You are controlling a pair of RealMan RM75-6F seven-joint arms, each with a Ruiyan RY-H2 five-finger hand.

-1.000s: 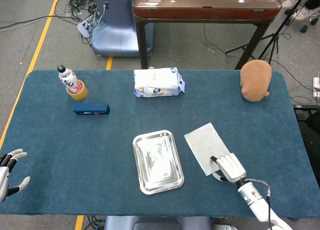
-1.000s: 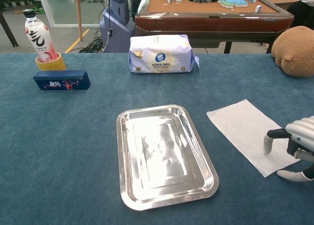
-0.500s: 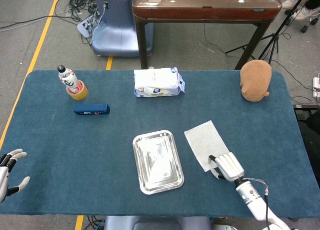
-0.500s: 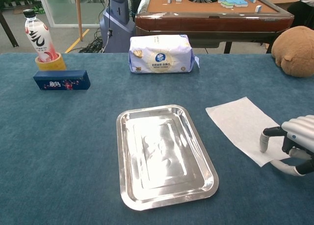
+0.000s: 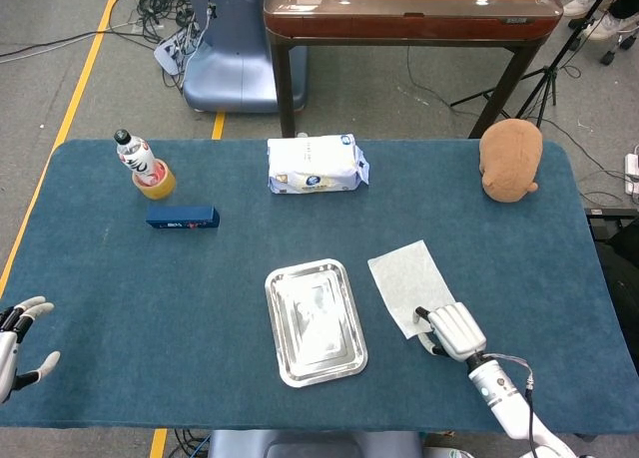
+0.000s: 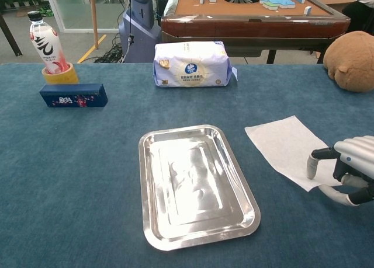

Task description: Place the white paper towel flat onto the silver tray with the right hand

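The white paper towel (image 6: 283, 147) lies flat on the table just right of the silver tray (image 6: 196, 183), none of it yet on the tray. Over the last second the right hand (image 6: 346, 169) has been drawn left along the towel's near corner, fingers curled down onto its edge, and the sheet has been nudged slightly trayward. A secure pinch cannot be confirmed; the left hand (image 5: 18, 338) is held idle with fingers spread.

Glossy metal tray (image 6: 153, 224), matt paper towel (image 6: 283, 144), blue cloth table (image 6: 76, 180)

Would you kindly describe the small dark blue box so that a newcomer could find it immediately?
Look to the far left part of the blue table, where a bottle stands in a yellow ring. Just in front of them lies the box, long, flat and dark blue, the only box on the table.
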